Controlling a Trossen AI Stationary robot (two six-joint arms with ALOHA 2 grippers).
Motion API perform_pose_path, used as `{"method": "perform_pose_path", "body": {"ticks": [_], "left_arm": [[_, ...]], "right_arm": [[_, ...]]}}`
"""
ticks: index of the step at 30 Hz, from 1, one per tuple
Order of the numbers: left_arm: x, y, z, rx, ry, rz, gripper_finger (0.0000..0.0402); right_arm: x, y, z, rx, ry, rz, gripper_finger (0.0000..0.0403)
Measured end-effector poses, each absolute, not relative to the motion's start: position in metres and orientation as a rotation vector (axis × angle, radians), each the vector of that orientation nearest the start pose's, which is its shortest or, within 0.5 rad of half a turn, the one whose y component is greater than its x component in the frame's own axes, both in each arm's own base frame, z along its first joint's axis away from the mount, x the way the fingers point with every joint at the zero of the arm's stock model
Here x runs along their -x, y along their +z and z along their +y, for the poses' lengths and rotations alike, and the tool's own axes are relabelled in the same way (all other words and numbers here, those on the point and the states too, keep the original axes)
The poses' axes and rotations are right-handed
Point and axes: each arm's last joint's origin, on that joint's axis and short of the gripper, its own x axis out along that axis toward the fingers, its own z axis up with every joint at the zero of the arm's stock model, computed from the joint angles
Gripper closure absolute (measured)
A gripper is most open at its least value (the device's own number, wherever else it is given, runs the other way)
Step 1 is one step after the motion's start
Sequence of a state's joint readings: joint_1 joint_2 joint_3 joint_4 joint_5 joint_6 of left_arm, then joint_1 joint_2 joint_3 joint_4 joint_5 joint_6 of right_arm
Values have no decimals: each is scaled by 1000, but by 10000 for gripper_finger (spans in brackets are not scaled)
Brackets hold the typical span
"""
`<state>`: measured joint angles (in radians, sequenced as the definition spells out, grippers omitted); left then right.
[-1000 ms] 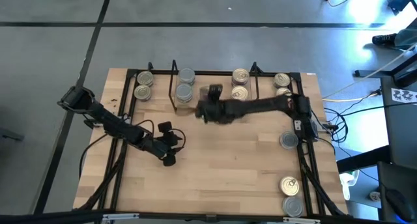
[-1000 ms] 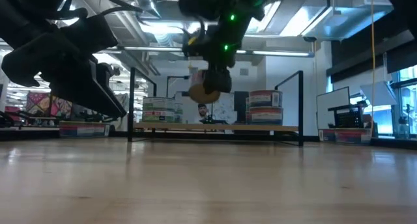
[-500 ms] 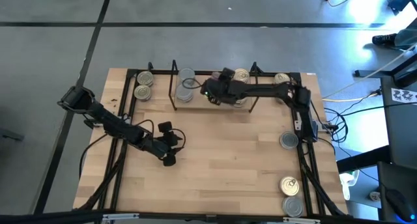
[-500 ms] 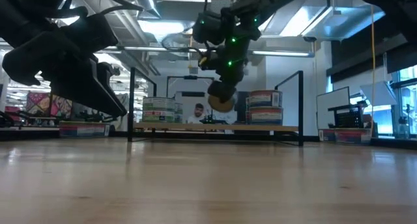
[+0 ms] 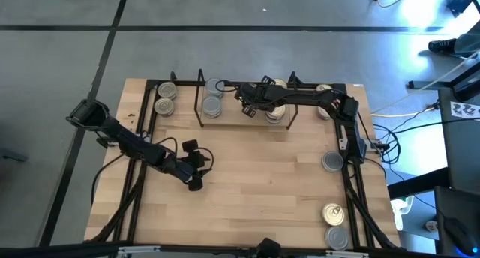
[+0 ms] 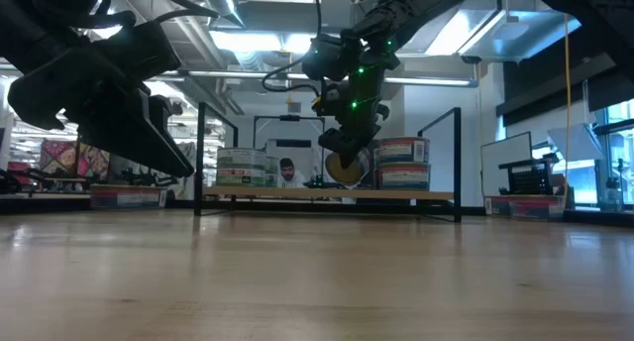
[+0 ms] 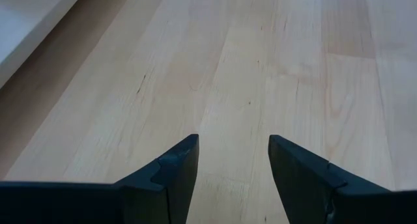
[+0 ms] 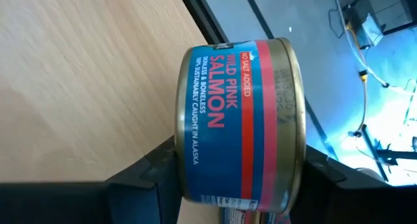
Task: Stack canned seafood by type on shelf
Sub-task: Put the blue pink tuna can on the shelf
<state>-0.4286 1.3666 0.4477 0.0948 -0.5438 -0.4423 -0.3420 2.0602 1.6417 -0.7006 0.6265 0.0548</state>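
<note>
My left gripper (image 7: 233,168) hung over bare tabletop (image 7: 273,61) at the near left, its fingers spread with nothing between them; only the left wrist view showed that gap. My right gripper (image 5: 253,97) was out over the shelf (image 5: 244,121) at the far edge, pinching a salmon tin (image 8: 240,123). The right wrist view alone let me read its blue and red label; from above the arm hid the tin, and the low view showed just its gold end (image 6: 344,167). Off the shelf I counted three tins by the right edge (image 5: 333,162), two at the far left (image 5: 166,91) and two at the far right corner (image 5: 324,91). On the shelf stood two silver stacks (image 5: 213,105) and two gold stacks (image 5: 277,108); how many tins each stack held I could not tell. A person (image 6: 286,171) sat beyond the table.
</note>
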Motion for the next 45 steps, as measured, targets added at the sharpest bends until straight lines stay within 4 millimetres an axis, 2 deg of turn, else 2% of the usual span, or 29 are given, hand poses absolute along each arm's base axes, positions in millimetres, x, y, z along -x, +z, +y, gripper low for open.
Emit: {"method": "perform_pose_path", "body": {"ticks": [11, 18, 33, 45], "left_arm": [[-212, 136, -80, 39, 265, 682, 218], [-211, 136, -80, 37, 263, 683, 218], [-211, 136, -80, 37, 263, 683, 218], [-211, 136, -80, 39, 264, 683, 218]], "right_arm": [[-406, 189, -164, 194, -967, 1178, 205], [-404, 187, -163, 195, -949, 1208, 203], [-404, 185, -162, 166, -899, 1222, 126], [-406, 191, -152, 170, -825, 1244, 121]]}}
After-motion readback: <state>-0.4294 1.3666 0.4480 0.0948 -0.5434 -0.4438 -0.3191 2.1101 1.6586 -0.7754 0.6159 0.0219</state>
